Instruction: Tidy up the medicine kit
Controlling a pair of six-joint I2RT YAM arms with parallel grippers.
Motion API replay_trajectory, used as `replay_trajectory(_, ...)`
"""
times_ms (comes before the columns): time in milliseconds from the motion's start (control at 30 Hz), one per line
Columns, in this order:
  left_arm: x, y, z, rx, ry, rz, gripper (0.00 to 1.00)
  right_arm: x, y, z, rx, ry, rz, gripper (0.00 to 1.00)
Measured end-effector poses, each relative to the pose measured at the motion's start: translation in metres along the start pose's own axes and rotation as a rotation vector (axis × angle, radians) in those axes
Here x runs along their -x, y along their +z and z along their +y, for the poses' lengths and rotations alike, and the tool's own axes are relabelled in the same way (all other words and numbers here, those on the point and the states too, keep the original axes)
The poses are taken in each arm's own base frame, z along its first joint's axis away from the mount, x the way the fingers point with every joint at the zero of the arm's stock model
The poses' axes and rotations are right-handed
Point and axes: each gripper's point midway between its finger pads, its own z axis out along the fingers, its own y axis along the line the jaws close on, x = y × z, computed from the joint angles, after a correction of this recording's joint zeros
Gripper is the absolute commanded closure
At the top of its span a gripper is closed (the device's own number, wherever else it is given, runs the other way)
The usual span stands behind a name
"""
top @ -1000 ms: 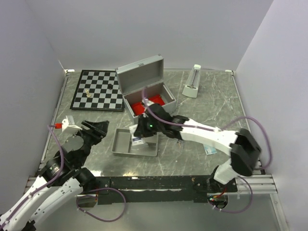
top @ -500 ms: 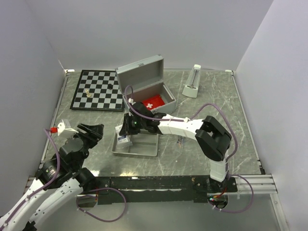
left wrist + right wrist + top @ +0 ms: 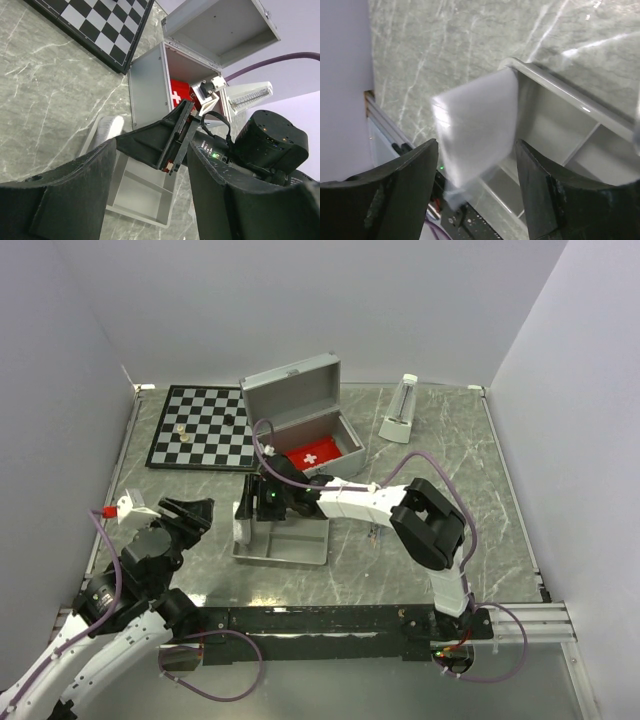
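The medicine kit [image 3: 300,418], a silver case, stands open at the back centre with a red white-cross pouch [image 3: 318,454] inside; it also shows in the left wrist view [image 3: 147,92]. My right gripper [image 3: 254,506] reaches over the left end of the grey three-compartment tray [image 3: 285,545]. Its jaws are wide apart around a white box [image 3: 475,132], which is blurred and tipped over the tray's rim [image 3: 555,87]. The box [image 3: 242,512] stands at the tray's left end. My left gripper [image 3: 186,512] is open and empty, left of the tray [image 3: 140,187].
A chessboard [image 3: 205,427] with a few pieces lies at the back left. A white upright object [image 3: 400,410] stands at the back right. Purple cables loop over the arms. The enclosure's walls close in the table on three sides.
My right gripper carried the white box from the tray's middle to its left end. The box is now blurred between spread jaws. My left arm drew back slightly.
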Motion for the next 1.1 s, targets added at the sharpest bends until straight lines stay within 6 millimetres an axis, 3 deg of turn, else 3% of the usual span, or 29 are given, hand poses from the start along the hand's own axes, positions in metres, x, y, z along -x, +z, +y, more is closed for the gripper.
replay_trajectory(233, -0.001, 0.000, 0.000, 0.000, 0.000, 0.001, 0.36, -0.009, -0.006, -0.023, -0.075, -0.022, 0.003, 0.38)
replay_trajectory(367, -0.002, 0.001, 0.001, 0.001, 0.002, 0.005, 0.36, -0.022, -0.026, -0.041, -0.121, -0.070, 0.006, 0.35)
replay_trajectory(533, -0.010, 0.007, 0.003, 0.006, 0.009, 0.014, 0.35, -0.027, -0.046, -0.033, -0.125, -0.157, -0.026, 0.37)
replay_trajectory(667, -0.027, 0.022, 0.008, 0.066, 0.059, 0.046, 0.41, -0.024, -0.062, -0.022, -0.115, -0.225, -0.072, 0.47)
replay_trajectory(800, -0.056, 0.045, 0.024, 0.199, 0.159, 0.113, 0.43, -0.014, -0.076, -0.020, -0.122, -0.263, -0.124, 0.51)
replay_trajectory(933, -0.076, 0.065, 0.044, 0.336, 0.245, 0.165, 0.34, -0.017, -0.087, -0.039, -0.173, -0.303, -0.136, 0.51)
replay_trajectory(1100, -0.067, 0.085, 0.064, 0.413, 0.176, 0.173, 0.33, -0.026, -0.100, -0.067, -0.242, -0.350, -0.133, 0.51)
